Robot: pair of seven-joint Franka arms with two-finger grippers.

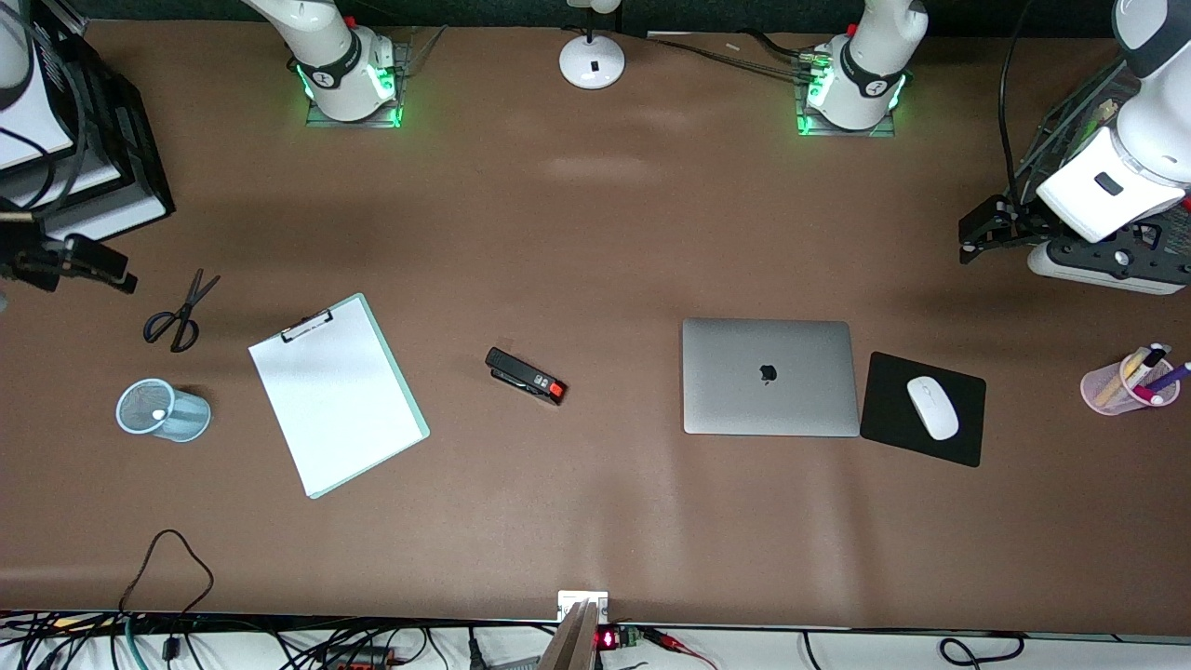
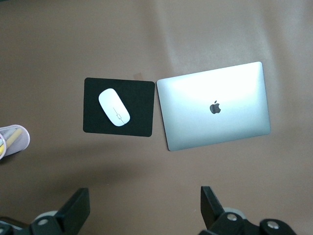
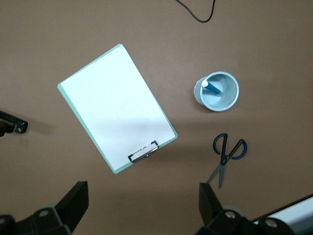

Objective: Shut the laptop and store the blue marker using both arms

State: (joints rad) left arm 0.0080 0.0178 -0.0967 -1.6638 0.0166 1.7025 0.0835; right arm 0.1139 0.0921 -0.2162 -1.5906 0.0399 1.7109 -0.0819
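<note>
Front view: laptop shut on desk; blue marker inside cup; left pincer and right pincer both spread apart, empty.

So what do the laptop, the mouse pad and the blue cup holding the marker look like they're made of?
The laptop, lid closed, looks like brushed silver-grey metal: it throws a soft glare in the left wrist view. The mouse pad reads as matte black fabric or rubber, with no shine. The blue cup holding the blue marker seems fine mesh or translucent plastic; hard to tell.
</note>
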